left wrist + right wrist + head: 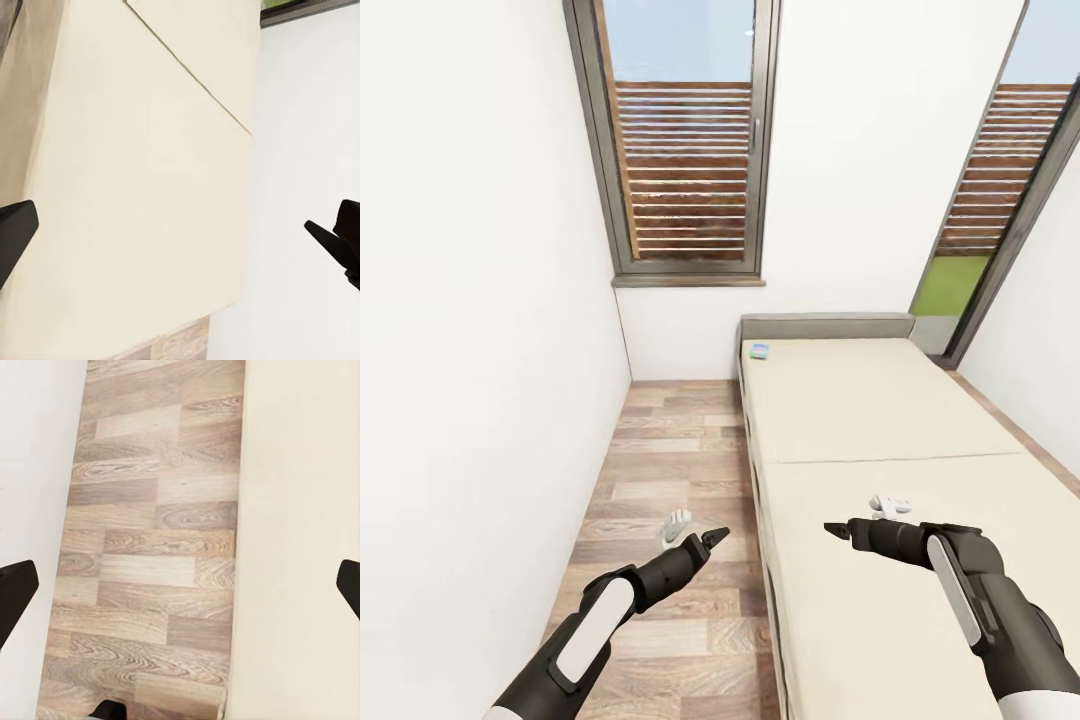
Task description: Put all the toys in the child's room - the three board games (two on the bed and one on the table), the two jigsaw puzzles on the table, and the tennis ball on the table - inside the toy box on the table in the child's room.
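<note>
Both claws hold nothing, jaws spread: the left claw [712,541] hangs over the wood floor [670,470], the right claw [838,531] over the near end of the bed [880,420]. The bed's long axis runs away toward the headboard [826,326]. One small board game [760,351] lies flat at its far left corner, too small to tell its pointing.

Head camera looked down along the bed [880,420] towards the windowed wall. Wrist cameras faced inward, sharing mattress and plank floor [150,547].
</note>
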Tool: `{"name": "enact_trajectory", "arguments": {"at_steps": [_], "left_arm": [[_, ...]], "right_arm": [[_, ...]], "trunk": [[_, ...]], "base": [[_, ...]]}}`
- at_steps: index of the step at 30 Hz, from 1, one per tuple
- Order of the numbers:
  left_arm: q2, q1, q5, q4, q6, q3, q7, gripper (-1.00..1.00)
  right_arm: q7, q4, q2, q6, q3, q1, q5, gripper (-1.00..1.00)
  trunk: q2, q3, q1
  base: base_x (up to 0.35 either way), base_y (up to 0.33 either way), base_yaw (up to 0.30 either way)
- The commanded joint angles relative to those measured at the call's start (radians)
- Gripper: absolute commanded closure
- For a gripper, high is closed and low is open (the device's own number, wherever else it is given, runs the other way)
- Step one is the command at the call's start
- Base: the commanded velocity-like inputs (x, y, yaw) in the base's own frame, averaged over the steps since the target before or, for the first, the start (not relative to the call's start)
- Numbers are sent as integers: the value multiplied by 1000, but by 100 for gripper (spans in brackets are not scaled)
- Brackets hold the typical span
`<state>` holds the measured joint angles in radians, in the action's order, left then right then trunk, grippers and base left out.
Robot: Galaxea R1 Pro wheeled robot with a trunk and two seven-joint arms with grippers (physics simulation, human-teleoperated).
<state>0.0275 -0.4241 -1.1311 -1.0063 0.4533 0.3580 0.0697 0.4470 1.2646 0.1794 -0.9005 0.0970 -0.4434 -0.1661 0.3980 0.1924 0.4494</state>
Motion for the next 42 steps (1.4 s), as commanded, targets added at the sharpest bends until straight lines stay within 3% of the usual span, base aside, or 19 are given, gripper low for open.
{"name": "enact_trajectory", "arguments": {"at_steps": [1, 25, 42], "left_arm": [[0, -1, -4, 0, 4, -1, 1, -100], [1, -1, -4, 3, 4, -1, 1, -100], [2, -1, -4, 3, 4, -1, 1, -100]], "right_arm": [[1, 1, 0, -6, 1, -1, -4, -100], [0, 1, 0, -6, 1, 0, -4, -100], [1, 3, 0, -6, 1, -1, -4, -100]], "trunk": [[2, 2, 1], [2, 2, 1], [2, 2, 1]], "base": [[13, 9, 0], [2, 187, 0], [0, 45, 0]]}}
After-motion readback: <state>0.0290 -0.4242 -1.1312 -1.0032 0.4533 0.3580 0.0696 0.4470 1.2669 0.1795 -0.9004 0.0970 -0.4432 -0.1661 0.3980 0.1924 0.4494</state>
